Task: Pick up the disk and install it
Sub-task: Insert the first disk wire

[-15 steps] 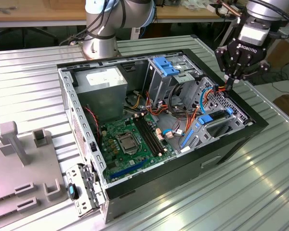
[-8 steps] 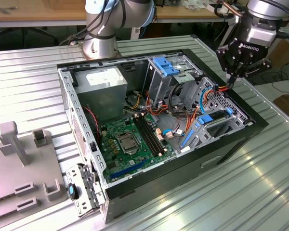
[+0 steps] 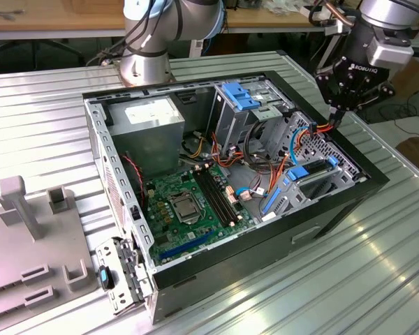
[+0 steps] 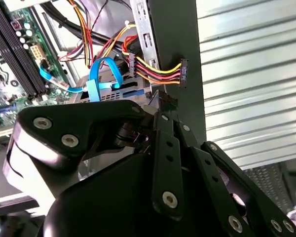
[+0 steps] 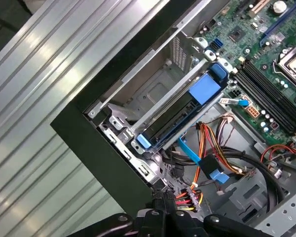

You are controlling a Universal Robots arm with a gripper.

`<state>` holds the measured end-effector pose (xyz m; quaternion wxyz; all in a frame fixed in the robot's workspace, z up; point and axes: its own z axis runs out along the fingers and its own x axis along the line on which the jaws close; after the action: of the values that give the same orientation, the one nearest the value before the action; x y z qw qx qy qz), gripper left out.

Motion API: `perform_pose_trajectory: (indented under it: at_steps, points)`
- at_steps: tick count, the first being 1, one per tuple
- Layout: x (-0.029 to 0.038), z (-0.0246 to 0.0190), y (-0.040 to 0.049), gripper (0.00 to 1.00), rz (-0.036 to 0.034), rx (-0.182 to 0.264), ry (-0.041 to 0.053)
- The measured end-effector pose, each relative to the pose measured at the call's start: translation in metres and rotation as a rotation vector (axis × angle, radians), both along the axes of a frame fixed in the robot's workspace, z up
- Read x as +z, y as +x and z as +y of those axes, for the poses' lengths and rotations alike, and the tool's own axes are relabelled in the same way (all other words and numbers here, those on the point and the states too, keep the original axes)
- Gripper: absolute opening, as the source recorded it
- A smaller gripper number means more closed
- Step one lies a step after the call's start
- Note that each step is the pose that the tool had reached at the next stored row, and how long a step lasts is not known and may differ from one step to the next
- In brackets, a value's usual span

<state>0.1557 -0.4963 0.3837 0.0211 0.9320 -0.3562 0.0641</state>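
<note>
We see a ribbed metal table (image 3: 377, 279) carrying an open computer case (image 3: 265, 258), which lies on its side. The arm (image 3: 160, 28) arches over the far end of the case and brings the gripper (image 3: 335, 115) to the case's corner at the exterior view's right. Well away from the gripper, across the case, sit the grey metal box with a white label (image 3: 150, 122) and the green circuit board (image 3: 188, 209).

The disk (image 5: 173, 117) is much nearer. It lies in the metal drive cage (image 5: 153, 94) of that same corner, just below the gripper and apart from it, with its blue frame running along its edges.

The gripper's fingers (image 4: 166, 148) are drawn together with no gap between them. Their tips reach a bundle of red, yellow and black wires (image 4: 158, 69) at the case wall. A small black connector (image 4: 183, 73) hangs at the end of the bundle, just beyond the tips. We cannot tell whether the tips pinch anything.
</note>
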Motion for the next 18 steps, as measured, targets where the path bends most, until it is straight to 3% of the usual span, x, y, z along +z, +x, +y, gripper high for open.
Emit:
perform_pose_trajectory:
  at_steps: [4,14,18]
  points:
    - [0.0000,0.0000,0.0006,0.11,0.0000,0.071,0.0000]
    - [-0.0008,0.0000,0.0030,0.11,-0.0004,0.317,0.0000]
    - [-0.0013,0.0000,0.0042,0.11,-0.0004,0.378,-0.0001]
